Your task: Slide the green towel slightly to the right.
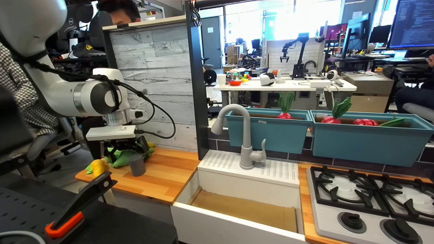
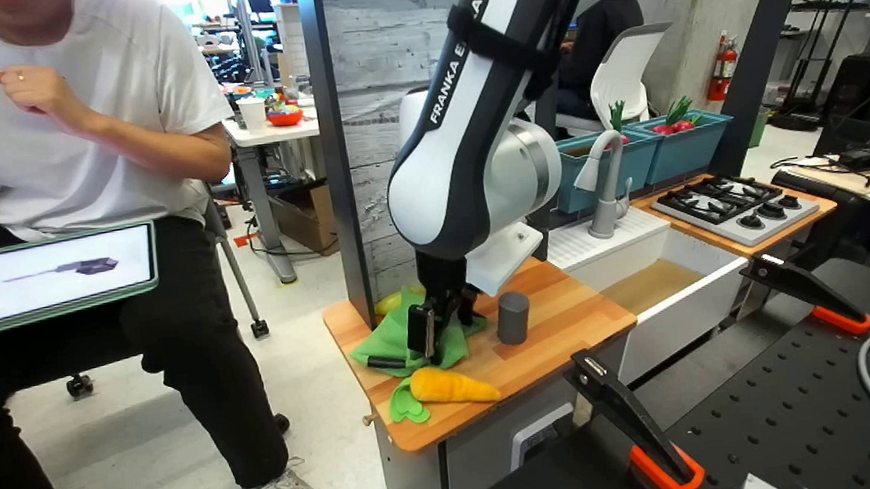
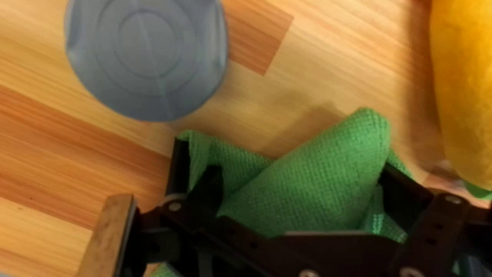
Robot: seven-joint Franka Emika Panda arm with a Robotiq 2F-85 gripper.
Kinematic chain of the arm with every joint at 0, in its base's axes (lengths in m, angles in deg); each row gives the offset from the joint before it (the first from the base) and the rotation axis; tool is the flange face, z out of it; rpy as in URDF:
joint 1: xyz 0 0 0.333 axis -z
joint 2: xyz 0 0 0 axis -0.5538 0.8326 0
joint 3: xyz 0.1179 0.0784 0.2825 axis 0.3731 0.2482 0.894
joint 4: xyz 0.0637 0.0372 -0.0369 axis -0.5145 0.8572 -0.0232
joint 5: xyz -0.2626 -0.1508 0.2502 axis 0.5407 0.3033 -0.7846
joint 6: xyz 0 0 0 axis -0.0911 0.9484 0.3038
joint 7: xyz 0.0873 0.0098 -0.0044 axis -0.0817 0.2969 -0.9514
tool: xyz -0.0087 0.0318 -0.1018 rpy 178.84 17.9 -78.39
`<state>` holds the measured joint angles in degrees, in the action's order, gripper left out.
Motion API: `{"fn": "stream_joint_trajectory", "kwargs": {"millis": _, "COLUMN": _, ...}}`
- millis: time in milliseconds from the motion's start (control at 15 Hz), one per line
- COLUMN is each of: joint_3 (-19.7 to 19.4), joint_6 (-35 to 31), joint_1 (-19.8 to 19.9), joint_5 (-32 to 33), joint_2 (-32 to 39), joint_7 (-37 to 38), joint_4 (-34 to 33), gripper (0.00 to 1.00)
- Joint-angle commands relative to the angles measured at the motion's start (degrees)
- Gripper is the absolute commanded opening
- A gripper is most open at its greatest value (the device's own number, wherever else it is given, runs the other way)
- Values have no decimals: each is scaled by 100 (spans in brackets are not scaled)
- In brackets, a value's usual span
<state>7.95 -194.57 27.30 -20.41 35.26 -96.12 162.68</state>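
The green towel (image 3: pixel 330 165) lies crumpled on the wooden counter and also shows in both exterior views (image 1: pixel 121 158) (image 2: pixel 392 336). My gripper (image 3: pixel 296 175) is low over the towel, with its fingers wide apart. Raised folds of the towel stand between the fingers, and cloth touches the left finger in the wrist view. The gripper also shows in both exterior views (image 1: pixel 123 149) (image 2: pixel 446 330), pointing down into the towel. The towel's part under the gripper body is hidden.
A grey cylinder (image 3: pixel 146 57) stands close beside the towel, also seen in both exterior views (image 1: pixel 137 165) (image 2: pixel 513 318). A plush carrot (image 2: pixel 451 386) lies near the counter's front edge. A yellow object (image 2: pixel 388 304) sits behind the towel, by the wooden back panel (image 1: pixel 159 84). A sink (image 1: pixel 237 223) adjoins the counter.
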Motion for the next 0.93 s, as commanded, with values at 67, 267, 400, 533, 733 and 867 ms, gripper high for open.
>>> {"fn": "stream_joint_trajectory", "kwargs": {"millis": 67, "joint_3": -57, "joint_6": -227, "joint_1": 52, "joint_5": -65, "joint_2": 305, "joint_7": 114, "joint_4": -280, "gripper": 100}}
{"fn": "stream_joint_trajectory", "kwargs": {"millis": 267, "joint_3": -137, "joint_6": -366, "joint_1": 49, "joint_5": -64, "joint_2": 224, "joint_7": 242, "joint_4": -166, "gripper": 100}}
{"fn": "stream_joint_trajectory", "kwargs": {"millis": 400, "joint_3": -219, "joint_6": -568, "joint_1": 71, "joint_5": -79, "joint_2": 131, "joint_7": 367, "joint_4": -6, "gripper": 100}}
{"fn": "stream_joint_trajectory", "kwargs": {"millis": 533, "joint_3": -314, "joint_6": -813, "joint_1": 107, "joint_5": -102, "joint_2": 67, "joint_7": 503, "joint_4": 156, "gripper": 100}}
{"fn": "stream_joint_trajectory", "kwargs": {"millis": 733, "joint_3": -422, "joint_6": -1199, "joint_1": 207, "joint_5": -156, "joint_2": 24, "joint_7": 674, "joint_4": 397, "gripper": 100}}
{"fn": "stream_joint_trajectory", "kwargs": {"millis": 867, "joint_3": -487, "joint_6": -1469, "joint_1": 274, "joint_5": -196, "joint_2": -7, "joint_7": 784, "joint_4": 579, "gripper": 100}}
